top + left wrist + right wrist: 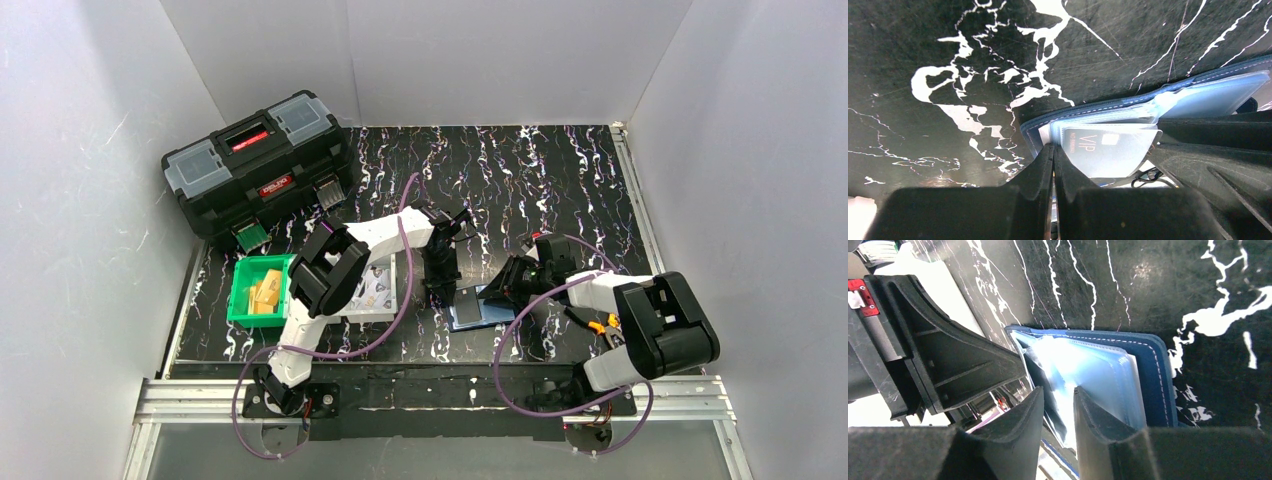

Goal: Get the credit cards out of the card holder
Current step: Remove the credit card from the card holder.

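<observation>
The navy card holder point(478, 312) lies spread on the black marbled table between my two grippers. In the left wrist view its navy edge point(1088, 107) frames pale clear pockets, and one pocket holds a card printed VIP point(1108, 150). My left gripper point(441, 290) is shut, its tips point(1053, 146) pinching the left edge of the pocket stack. My right gripper point(503, 283) stands over the holder's point(1153, 380) right half. Its fingers are nearly together point(1058, 390), with clear pocket leaves between them. Several yellowish-tan cards point(265, 290) lie in a green bin.
The green bin point(240, 305) sits at the left. A white tray point(385, 305) with printed slips is beside it. A black toolbox point(260, 165) stands at the back left. A small orange-handled thing point(603, 325) lies under the right arm. White walls enclose the table.
</observation>
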`<state>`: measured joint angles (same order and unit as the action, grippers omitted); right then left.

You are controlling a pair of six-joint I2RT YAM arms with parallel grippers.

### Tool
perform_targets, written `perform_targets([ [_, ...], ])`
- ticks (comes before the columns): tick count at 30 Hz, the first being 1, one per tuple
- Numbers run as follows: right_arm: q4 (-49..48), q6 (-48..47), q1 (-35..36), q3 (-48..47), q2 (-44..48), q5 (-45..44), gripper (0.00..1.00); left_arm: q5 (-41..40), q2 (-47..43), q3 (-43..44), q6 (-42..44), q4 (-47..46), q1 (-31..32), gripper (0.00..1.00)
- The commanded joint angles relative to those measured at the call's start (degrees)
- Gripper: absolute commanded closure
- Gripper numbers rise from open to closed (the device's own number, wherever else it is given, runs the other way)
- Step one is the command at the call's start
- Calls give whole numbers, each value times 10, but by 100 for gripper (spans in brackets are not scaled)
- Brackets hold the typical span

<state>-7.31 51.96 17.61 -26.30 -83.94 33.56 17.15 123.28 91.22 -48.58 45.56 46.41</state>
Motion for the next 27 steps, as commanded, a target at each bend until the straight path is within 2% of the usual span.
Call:
perform_targets([
  [1, -26, 11, 0, 5, 23, -13, 63, -44, 43, -27, -3, -27, 18, 100],
  [7, -44, 14, 0, 7, 16, -2, 62, -44, 42, -28, -3, -28, 17, 100],
  [9, -63, 14, 0, 9, 9, 11, 59, -44, 41, -29, -3, -28, 17, 100],
  [13, -125, 24, 0, 19, -11, 48, 53, -44, 41, -32, -4, -31, 17, 100],
  [17, -181, 29, 1, 24, -31, 87, 53, -43, 40, -33, -4, -31, 17, 100],
  [21, -175, 18, 2, 23, -23, 89, 53, -45, 39, -35, -5, -31, 16, 100],
  [27, -88, -2, 2, 19, 32, 34, 54, -45, 38, -38, -6, -33, 15, 100],
])
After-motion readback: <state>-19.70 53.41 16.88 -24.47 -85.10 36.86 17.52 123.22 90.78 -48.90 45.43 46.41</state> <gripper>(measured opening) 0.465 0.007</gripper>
